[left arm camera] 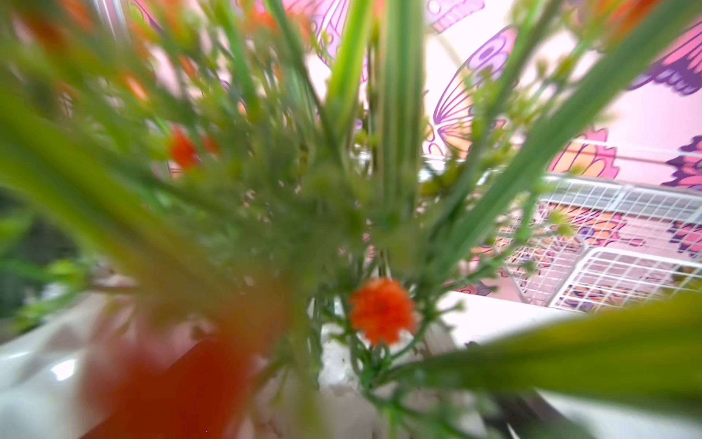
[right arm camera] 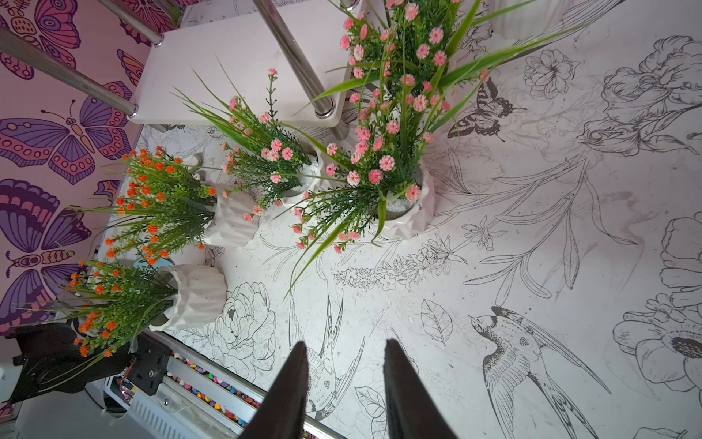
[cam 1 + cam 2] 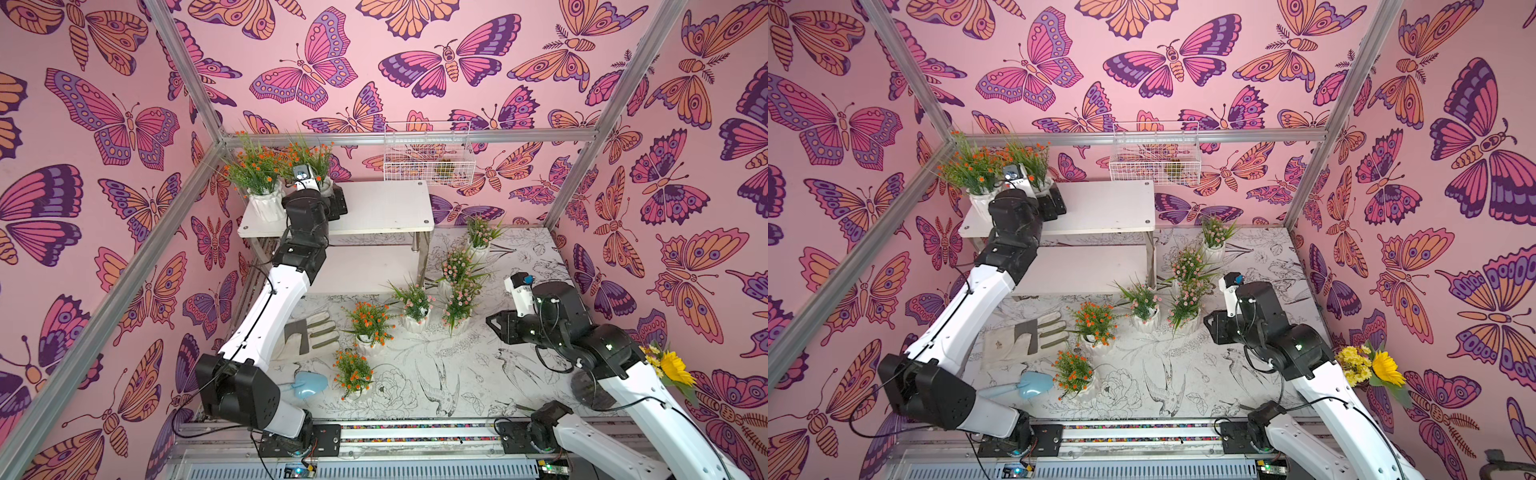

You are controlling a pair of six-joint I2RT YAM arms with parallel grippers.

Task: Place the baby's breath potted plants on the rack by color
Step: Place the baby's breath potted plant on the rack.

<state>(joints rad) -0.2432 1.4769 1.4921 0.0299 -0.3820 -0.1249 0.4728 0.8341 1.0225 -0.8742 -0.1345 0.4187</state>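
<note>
Pink butterfly walls all round; underneath, white counter [image 3: 478,374] inked with birds and blooms. Seen in both top views: rack [image 3: 374,203] at the back, left arm stretched onto its top shelf. Set side by side at that shelf's left end, presumably to start an orange row: corner orange plant [image 3: 259,174] and second orange plant [image 3: 309,160], with left pincer [image 3: 336,203] right at the second pot. Cannot tell whether spread or clamping. Right pincer [image 3: 492,324] hovering by the pink plants [image 3: 457,286], probably lined up for a pick. Counted on the counter: four pink, two loose orange plants [image 3: 370,322], one glove [image 3: 309,332], one blue trowel [image 3: 305,384]. Lower shelf bare, likely kept for pink.

Left wrist view: blurred stems and orange blossoms crowding the lens, white pot below, wire basket [image 1: 626,243] behind; no fingers showing.

Right wrist view: dark fingers [image 2: 294,380] parted, pinching nothing, aimed across the counter toward the plants.
</note>
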